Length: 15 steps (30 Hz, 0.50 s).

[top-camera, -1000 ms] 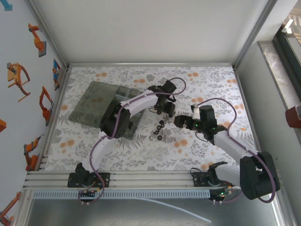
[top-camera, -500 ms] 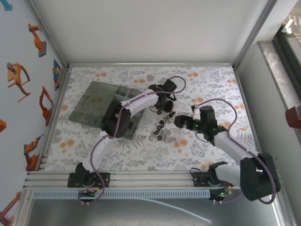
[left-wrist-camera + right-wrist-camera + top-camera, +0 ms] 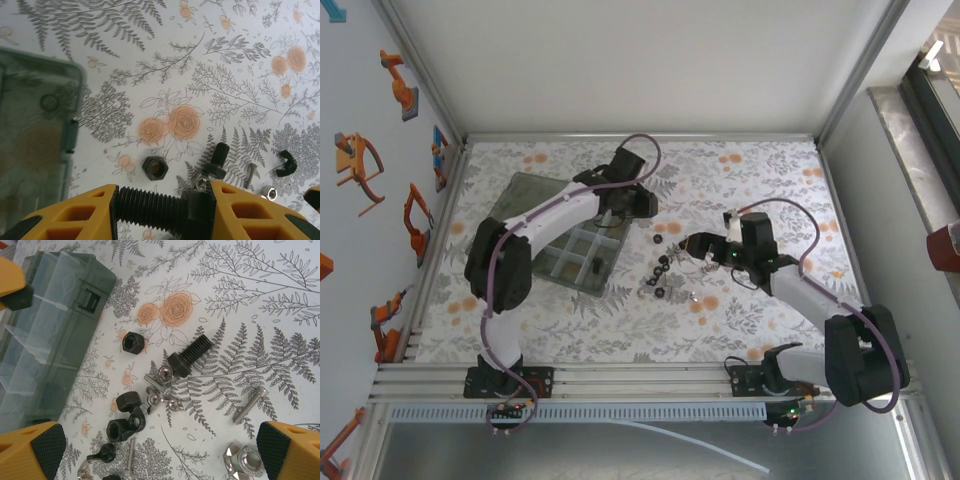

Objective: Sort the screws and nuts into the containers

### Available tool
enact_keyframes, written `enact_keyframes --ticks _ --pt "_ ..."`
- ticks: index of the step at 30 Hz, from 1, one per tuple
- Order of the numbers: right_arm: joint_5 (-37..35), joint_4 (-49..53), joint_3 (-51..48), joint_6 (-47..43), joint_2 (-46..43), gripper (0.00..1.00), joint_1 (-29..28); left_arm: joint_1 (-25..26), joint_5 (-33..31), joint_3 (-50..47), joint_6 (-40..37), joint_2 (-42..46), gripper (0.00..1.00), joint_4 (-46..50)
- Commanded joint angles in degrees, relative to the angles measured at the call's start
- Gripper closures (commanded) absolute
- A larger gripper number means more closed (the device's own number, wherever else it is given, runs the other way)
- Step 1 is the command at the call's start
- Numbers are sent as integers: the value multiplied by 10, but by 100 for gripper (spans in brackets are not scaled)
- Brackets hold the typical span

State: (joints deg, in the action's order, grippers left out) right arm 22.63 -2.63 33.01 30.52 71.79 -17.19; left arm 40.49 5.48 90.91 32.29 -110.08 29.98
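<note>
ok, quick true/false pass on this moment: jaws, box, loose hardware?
1. The left jaws grip a black screw. True.
2. The right jaws hold a nut. False: they stand open above the loose pile, with nothing between them.
3. The box is closed. False: its lid lies flat and open, and the divider grid shows.
4. A black nut lies loose on the table. True.
</note>
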Motion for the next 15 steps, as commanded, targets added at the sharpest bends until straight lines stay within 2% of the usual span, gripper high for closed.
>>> enact_keyframes --ticks 1,9,15 --pt "-20 25 41 -25 7 1 -23 0 -8 -66 57 56 64 -20" --pt "-30 -8 61 -63 5 1 -89 0 -89 -201 155 167 64 20" --pt "-20 -25 50 -65 20 1 -98 0 -122 -242 197 197 65 64"
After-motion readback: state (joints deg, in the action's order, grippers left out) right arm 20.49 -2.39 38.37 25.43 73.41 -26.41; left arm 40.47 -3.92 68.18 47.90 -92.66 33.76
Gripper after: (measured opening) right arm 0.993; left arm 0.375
